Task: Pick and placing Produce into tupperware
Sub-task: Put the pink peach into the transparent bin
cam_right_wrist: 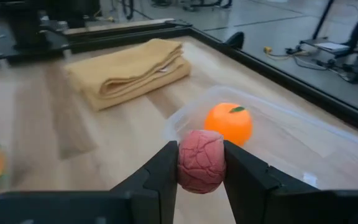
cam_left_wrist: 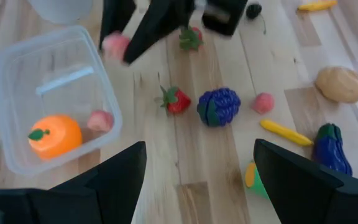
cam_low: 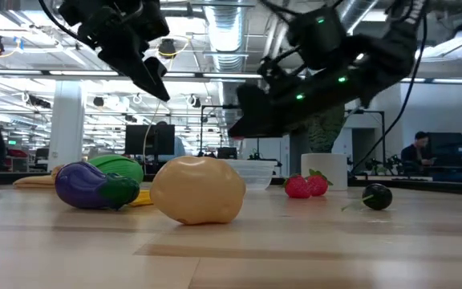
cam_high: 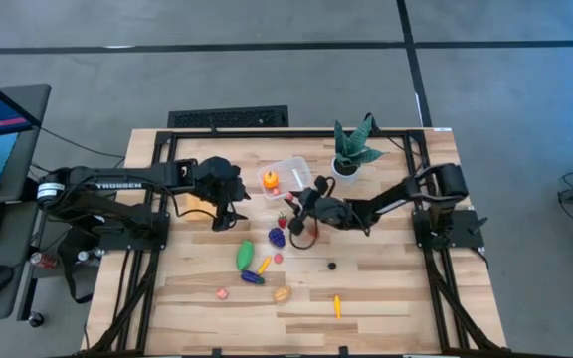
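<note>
The clear tupperware (cam_high: 288,171) stands near the table's far middle. An orange toy (cam_left_wrist: 55,137) and a pink bit (cam_left_wrist: 100,120) lie in it. My right gripper (cam_right_wrist: 201,163) hovers just by the tub's near side (cam_high: 296,204), shut on a pink wrinkled ball (cam_right_wrist: 201,160). My left gripper (cam_left_wrist: 197,177) is open above the table to the tub's left (cam_high: 229,207) and touches nothing. Loose on the wood lie strawberries (cam_left_wrist: 176,100), purple grapes (cam_left_wrist: 219,106), an eggplant (cam_left_wrist: 330,147), a tan potato (cam_left_wrist: 339,83) and other bits. My right gripper pinches the pink wrinkled ball (cam_right_wrist: 201,171) between its two fingers (cam_right_wrist: 160,174), one on each side. The ball is lifted clear of the table, beside the tub's rim (cam_right_wrist: 185,121). From the left wrist view the fingers slant down toward the table's right.
A folded tan-yellow cloth (cam_right_wrist: 129,71) lies left of the tub, under my left arm. A spiky green plant in a white pot (cam_high: 351,151) stands right of the tub. A carrot (cam_high: 337,305), a small dark piece (cam_high: 331,266) and a pink bit (cam_high: 222,293) lie toward the near edge.
</note>
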